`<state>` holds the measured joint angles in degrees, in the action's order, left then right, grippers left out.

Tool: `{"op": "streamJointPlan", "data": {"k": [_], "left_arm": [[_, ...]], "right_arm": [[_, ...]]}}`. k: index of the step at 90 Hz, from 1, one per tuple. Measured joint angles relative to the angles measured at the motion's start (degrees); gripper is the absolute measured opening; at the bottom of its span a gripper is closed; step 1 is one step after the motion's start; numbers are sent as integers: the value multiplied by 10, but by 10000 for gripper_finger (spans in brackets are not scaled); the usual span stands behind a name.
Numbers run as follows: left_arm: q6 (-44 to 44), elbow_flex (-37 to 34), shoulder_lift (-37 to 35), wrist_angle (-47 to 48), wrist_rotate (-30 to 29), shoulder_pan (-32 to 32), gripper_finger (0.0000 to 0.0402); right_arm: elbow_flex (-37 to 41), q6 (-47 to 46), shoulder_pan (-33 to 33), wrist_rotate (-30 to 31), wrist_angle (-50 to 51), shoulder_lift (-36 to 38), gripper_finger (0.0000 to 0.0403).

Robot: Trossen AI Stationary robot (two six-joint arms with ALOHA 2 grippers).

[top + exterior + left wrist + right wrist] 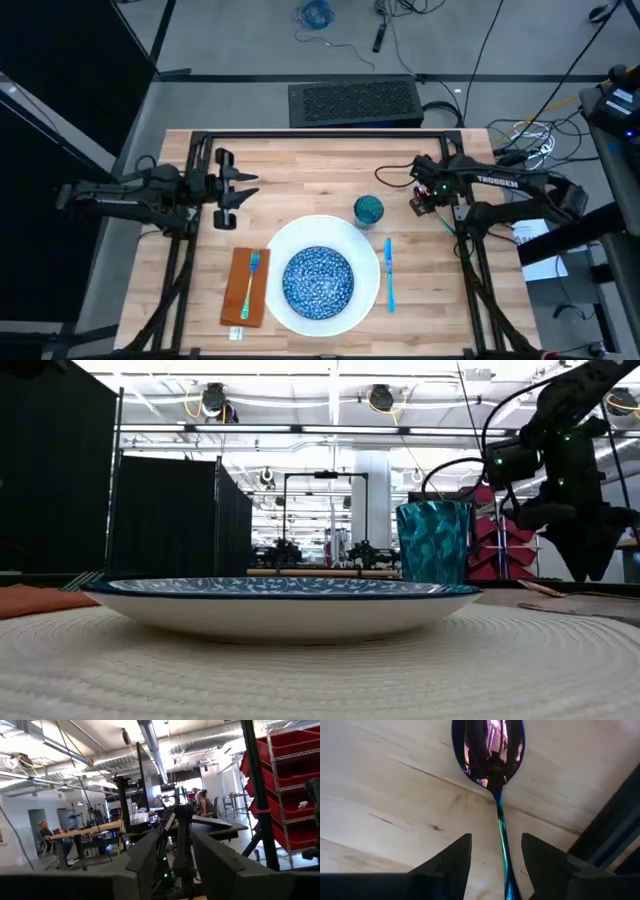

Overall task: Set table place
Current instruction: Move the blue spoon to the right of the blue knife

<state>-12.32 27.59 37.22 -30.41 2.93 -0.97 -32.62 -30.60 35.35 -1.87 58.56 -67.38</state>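
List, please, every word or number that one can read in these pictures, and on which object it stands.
"TROSSEN": white letters on the right arm, high view.
A small white tag by the napkin: too small to read.
No other readable text in any view.

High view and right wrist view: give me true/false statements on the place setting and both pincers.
1. The fork lies on the napkin. True.
2. The bowl sits on the placemat. True.
3. The cup stands beside the napkin. False: it stands at the placemat's far rim, toward the right arm.
4. The left pincer grips the fork. False: it is open and empty, away from the setting.
5. The spoon handle runs between the right pincer fingers. True.
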Motion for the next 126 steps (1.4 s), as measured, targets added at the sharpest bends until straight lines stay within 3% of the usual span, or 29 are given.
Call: {"op": "streamJointPlan", "data": {"k": [58, 74, 95, 126], "left_arm": [[0, 0, -7, 11, 0, 0, 116], [0, 0, -7, 12, 0, 0, 116], [0, 0, -7, 14, 0, 0, 116], [-1, 0, -7, 14, 0, 0, 116]], "right_arm": [[8, 11, 33, -12, -43, -93, 134], [10, 10, 33, -17, -50, -104, 102], [10, 7, 33, -20, -57, -104, 11], [-11, 13, 31, -6, -24, -83, 2]]}}
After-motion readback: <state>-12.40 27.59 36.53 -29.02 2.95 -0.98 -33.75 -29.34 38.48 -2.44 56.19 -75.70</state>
